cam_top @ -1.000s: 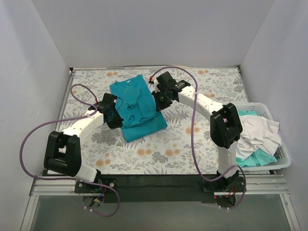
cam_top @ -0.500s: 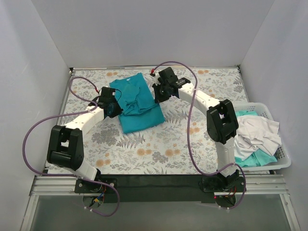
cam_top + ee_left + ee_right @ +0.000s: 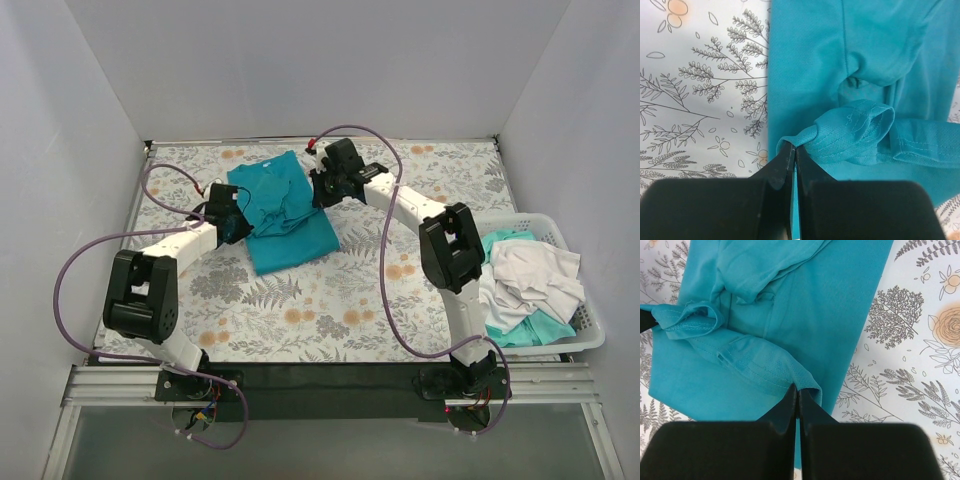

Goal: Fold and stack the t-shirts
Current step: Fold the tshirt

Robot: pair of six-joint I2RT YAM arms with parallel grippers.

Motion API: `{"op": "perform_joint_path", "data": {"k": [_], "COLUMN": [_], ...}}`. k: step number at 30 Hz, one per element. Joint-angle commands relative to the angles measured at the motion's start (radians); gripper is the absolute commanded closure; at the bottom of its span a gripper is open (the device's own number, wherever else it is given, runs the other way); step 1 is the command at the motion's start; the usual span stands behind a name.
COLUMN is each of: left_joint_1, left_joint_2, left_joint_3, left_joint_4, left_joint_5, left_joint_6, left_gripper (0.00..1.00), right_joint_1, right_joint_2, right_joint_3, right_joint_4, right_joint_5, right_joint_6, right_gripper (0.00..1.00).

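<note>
The left hand (image 3: 792, 148) was closed tight on a bunched fold at the left edge of the teal t-shirt (image 3: 290, 238), with the cloth pinched between its meeting fingers. The teal t-shirt lay partly folded on the floral worktop (image 3: 330, 300), its upper layers rumpled and lifted between both arms. At the shirt's right edge, the right hand (image 3: 796, 390) was likewise clamped shut on a stitched hem. Well to the right of the teal t-shirt, a white basket (image 3: 592, 336) held a crumpled heap of white and pale aqua t-shirts (image 3: 535, 280).
</note>
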Motion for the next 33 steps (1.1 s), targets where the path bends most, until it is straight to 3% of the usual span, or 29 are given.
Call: {"op": "perform_joint_path", "data": {"k": [1,9,12,13,15,16,17,20,26,30,33], "left_joint_1": [0.007,0.010,0.010,0.010,0.012,0.010,0.010,0.009,-0.078,-0.143,-0.177], "left_joint_2": [0.017,0.020,0.010,0.005,-0.027,-0.043,-0.058,-0.130,-0.214,-0.178,-0.110], "left_joint_3": [-0.020,-0.061,-0.056,-0.050,-0.047,-0.043,-0.040,-0.038,-0.056,-0.064,-0.041], "left_joint_4": [0.048,0.079,0.079,0.079,0.079,0.077,0.070,0.053,-0.007,-0.016,-0.015], "left_joint_5": [-0.034,-0.063,-0.065,-0.065,-0.065,-0.065,-0.065,-0.039,0.040,0.046,0.043], "left_joint_6": [-0.019,-0.050,-0.047,-0.042,-0.027,-0.021,-0.016,0.011,0.033,0.050,0.056], "left_gripper": [1.00,1.00,0.86,0.75,0.62,0.54,0.35,0.23,0.23,0.37,0.38], "right_joint_1": [-0.005,-0.008,-0.011,-0.011,-0.011,-0.013,-0.013,-0.008,0.000,0.001,0.001], "right_joint_2": [0.027,0.067,0.058,0.052,0.021,-0.007,-0.022,-0.079,-0.189,-0.231,-0.254], "right_joint_3": [0.031,0.018,0.017,0.018,0.011,0.009,0.006,-0.032,-0.179,-0.267,-0.328], "right_joint_4": [0.075,0.110,0.110,0.108,0.108,0.108,0.108,0.105,0.105,0.114,0.145], "right_joint_5": [-0.008,0.029,0.039,0.041,0.041,0.036,0.032,0.010,-0.003,-0.005,-0.022], "right_joint_6": [-0.027,-0.035,-0.027,-0.023,-0.023,-0.024,-0.030,-0.038,-0.020,-0.020,-0.013], "right_gripper": [0.99,0.96,0.80,0.69,0.56,0.52,0.50,0.45,0.45,0.51,0.55]}}
